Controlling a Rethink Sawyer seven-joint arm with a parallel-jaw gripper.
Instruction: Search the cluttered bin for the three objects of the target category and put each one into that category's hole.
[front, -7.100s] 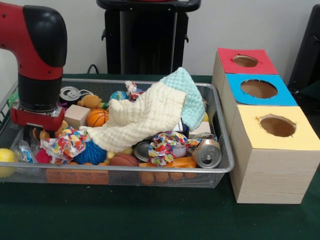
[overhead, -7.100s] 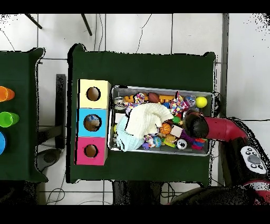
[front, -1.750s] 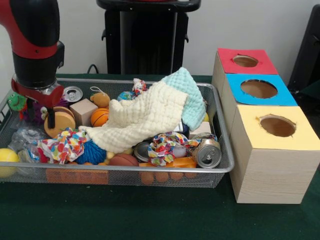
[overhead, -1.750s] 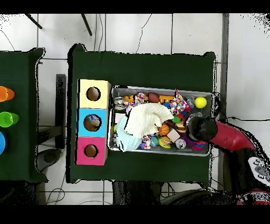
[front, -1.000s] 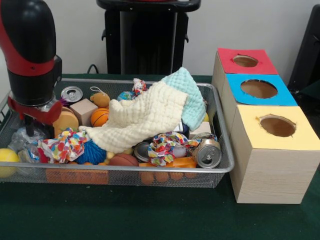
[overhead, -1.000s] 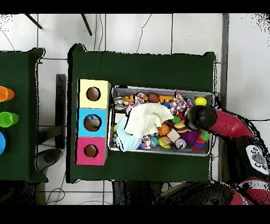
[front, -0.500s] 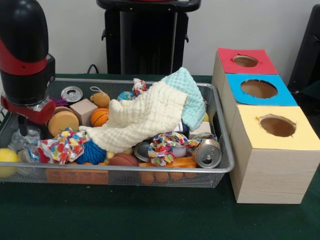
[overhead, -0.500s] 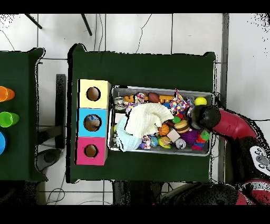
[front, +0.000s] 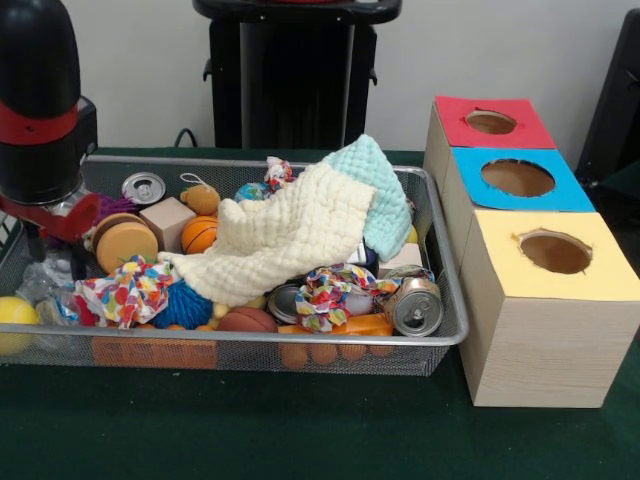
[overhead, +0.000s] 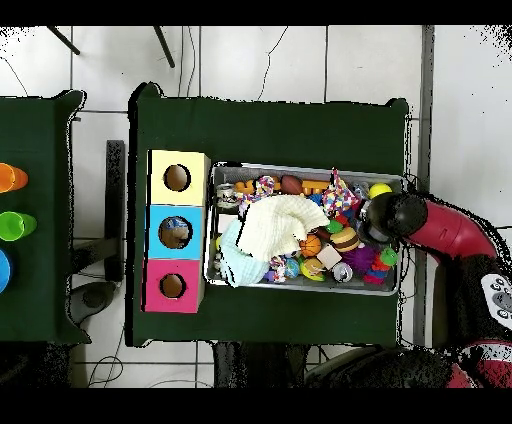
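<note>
The red and black arm (front: 40, 110) comes down at the left end of the wide silver wire-mesh bin (front: 300, 345) in the front view, and the tool (front: 50, 258) at its lower end reaches into the clutter there. The tool is spread open. Right beneath it lies a crumpled see-through thin-plastic bottle (front: 45, 285), pressed against the bin's left wall, just beside a yellow ball (front: 14, 320) at the front left corner. Only this one bottle can be made out.

Near the tool sit a round toy hamburger, a pale wooden cube (front: 167, 222), a small orange basketball (front: 198, 235) and a shiny aluminium can (front: 145, 187) standing on end at the back. A multicoloured patterned cloth scrap (front: 125, 290) and a blue yarn ball (front: 182, 308) lie along the front wall. A large cream waffle-weave cloth (front: 285, 235) covers the middle of the bin, overlapping a mint green cloth (front: 385, 195) towards the right end. A second can (front: 415, 305) lies on its side at the front right corner.

To the right of the bin, on the dark green bench (front: 250, 425), stand three pale wooden boxes in a row. The round hole with the bright blue square surround (front: 517, 178) is in the middle box, between the red-topped one (front: 490, 122) behind and the yellow-topped one (front: 555, 252) in front. In the overhead view the arm (overhead: 425, 222) enters from the right over the bin's end (overhead: 402, 235).
</note>
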